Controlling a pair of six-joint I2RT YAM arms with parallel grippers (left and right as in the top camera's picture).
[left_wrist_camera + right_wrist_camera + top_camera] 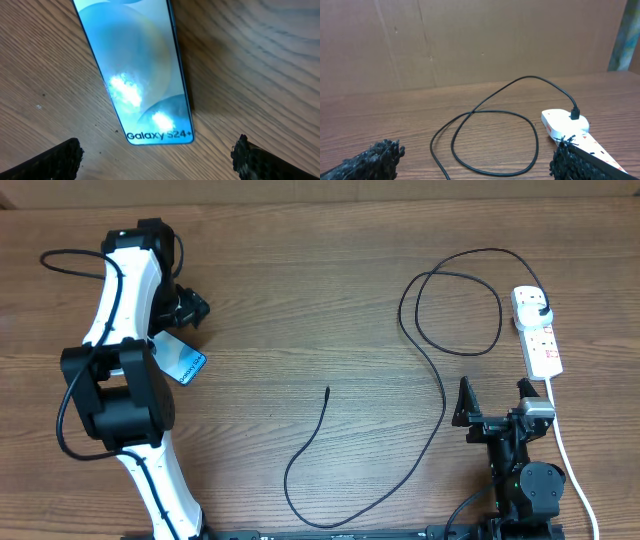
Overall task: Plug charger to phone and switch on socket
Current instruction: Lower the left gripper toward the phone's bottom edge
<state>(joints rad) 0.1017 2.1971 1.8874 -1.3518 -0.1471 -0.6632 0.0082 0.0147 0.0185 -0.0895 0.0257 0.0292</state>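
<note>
- While both tools stand spread wide with nothing between their fingers, the left tool (160, 157) hovers by the near end of the Galaxy S24+ phone (140, 70), which lies flat with its screen lit at nine o'clock on the wooden surface (300, 290).
- The right tool (495, 395) sits at four o'clock, with the white power strip (541, 332) just beyond it at two o'clock.
- The charger cable (444, 408) has its plug head (538, 304) seated in the strip's far end.
- The cable loops and trails toward six o'clock. Its connector tip (328, 390) lies free near the centre, well apart from the phone.
</note>
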